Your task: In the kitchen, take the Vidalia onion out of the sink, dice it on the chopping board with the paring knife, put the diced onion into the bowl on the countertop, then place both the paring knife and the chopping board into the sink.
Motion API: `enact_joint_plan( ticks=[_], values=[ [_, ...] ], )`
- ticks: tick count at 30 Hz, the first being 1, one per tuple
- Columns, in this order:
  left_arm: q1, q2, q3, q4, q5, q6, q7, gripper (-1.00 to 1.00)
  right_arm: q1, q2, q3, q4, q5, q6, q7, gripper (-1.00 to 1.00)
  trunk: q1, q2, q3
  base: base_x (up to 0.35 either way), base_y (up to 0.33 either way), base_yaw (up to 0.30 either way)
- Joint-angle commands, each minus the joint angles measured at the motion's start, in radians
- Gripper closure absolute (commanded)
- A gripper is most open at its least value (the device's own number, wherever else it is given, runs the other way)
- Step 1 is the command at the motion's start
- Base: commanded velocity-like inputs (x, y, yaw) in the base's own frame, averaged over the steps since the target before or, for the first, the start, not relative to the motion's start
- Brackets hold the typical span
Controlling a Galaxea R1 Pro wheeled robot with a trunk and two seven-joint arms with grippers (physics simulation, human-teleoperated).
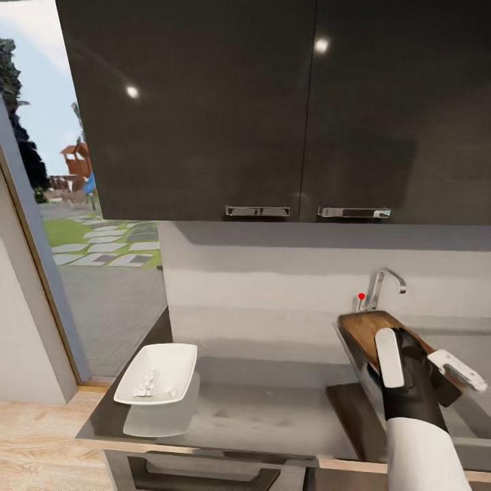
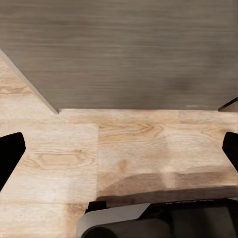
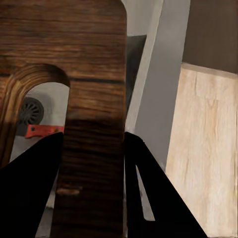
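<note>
My right gripper [image 1: 419,359] is shut on the dark brown chopping board [image 1: 368,329], holding it tilted over the sink [image 1: 472,414] just in front of the chrome tap [image 1: 382,283]. In the right wrist view the black fingers [image 3: 148,188] clamp the chopping board [image 3: 94,74] beside its handle hole. Through that hole show the paring knife's red handle [image 3: 42,131] and the round drain [image 3: 30,110] in the basin. The white bowl [image 1: 160,368] stands at the left on the countertop [image 1: 273,409], with the diced onion [image 1: 146,385] in it. My left gripper [image 2: 119,148] is open and holds nothing.
Dark wall cabinets [image 1: 273,109] with chrome handles hang low above the counter. A glass door [image 1: 102,273] to a garden is at the left. The left wrist view looks down at light wooden floor [image 2: 129,144] and a dark cabinet front [image 2: 129,49].
</note>
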Motion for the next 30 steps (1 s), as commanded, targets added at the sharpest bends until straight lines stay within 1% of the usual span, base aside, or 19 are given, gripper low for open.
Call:
enact_joint_plan(
  ticks=[1, 4, 6, 8, 11, 14, 15, 19, 24, 27, 30],
  values=[
    [0.001, 0.000, -0.002, 0.002, 0.002, -0.002, 0.001, -1.00, -0.030, -0.008, -0.001, 0.052, -0.001, 0.009, -0.005, 1.00, 0.000, -0.001, 0.000, 0.000, 0.000, 0.000],
    [0.001, 0.000, -0.002, 0.010, 0.002, -0.002, 0.001, -1.00, -0.111, -0.036, 0.000, 0.213, -0.004, -0.021, -0.003, 1.00, 0.000, -0.001, 0.000, 0.000, 0.000, 0.000],
    [0.001, 0.000, -0.002, 0.012, 0.002, -0.002, 0.001, -1.00, -0.143, -0.057, 0.000, 0.288, -0.005, -0.066, 0.000, 1.00, 0.000, -0.001, 0.000, 0.000, 0.000, 0.000],
    [0.001, 0.000, -0.002, 0.012, 0.002, -0.002, 0.001, -1.00, -0.158, -0.076, 0.000, 0.336, -0.005, -0.090, 0.002, 1.00, 0.000, -0.001, 0.000, 0.000, 0.000, 0.000],
    [0.001, -0.001, -0.003, 0.013, 0.002, -0.002, 0.001, -1.00, -0.171, -0.089, -0.001, 0.369, -0.005, -0.106, 0.002, 1.00, 0.000, -0.001, 0.000, 0.000, 0.000, 0.000],
    [0.001, -0.001, -0.018, 0.013, 0.002, -0.002, 0.002, -1.00, -0.176, -0.093, -0.003, 0.397, -0.004, -0.135, 0.003, 1.00, 0.000, -0.001, 0.000, 0.000, 0.000, 0.000],
    [0.001, 0.000, -0.031, 0.014, 0.002, -0.002, 0.003, -1.00, -0.178, -0.094, -0.005, 0.409, -0.004, -0.170, 0.000, 1.00, 0.000, -0.001, 0.000, 0.000, 0.000, 0.000],
    [0.001, 0.000, -0.044, 0.017, 0.001, -0.002, 0.005, -1.00, -0.179, -0.088, -0.008, 0.416, -0.003, -0.229, -0.011, 1.00, 0.000, -0.001, 0.000, 0.000, 0.000, 0.000],
    [0.001, 0.000, -0.046, 0.017, 0.001, -0.002, 0.005, -1.00, -0.179, -0.083, -0.008, 0.410, -0.005, -0.243, -0.068, 1.00, 0.000, -0.001, -0.002, 0.000, 0.000, 0.000],
    [0.001, 0.000, -0.047, 0.018, 0.001, -0.002, 0.005, -1.00, -0.179, -0.081, -0.007, 0.410, -0.007, -0.247, -0.082, 1.00, 0.000, -0.001, -0.005, 0.000, 0.000, 0.000],
    [0.001, 0.000, -0.047, 0.019, 0.001, -0.002, 0.005, -1.00, -0.179, -0.081, -0.014, 0.411, -0.021, -0.252, -0.085, 1.00, 0.000, -0.001, -0.010, 0.000, 0.000, 0.000]
  ],
)
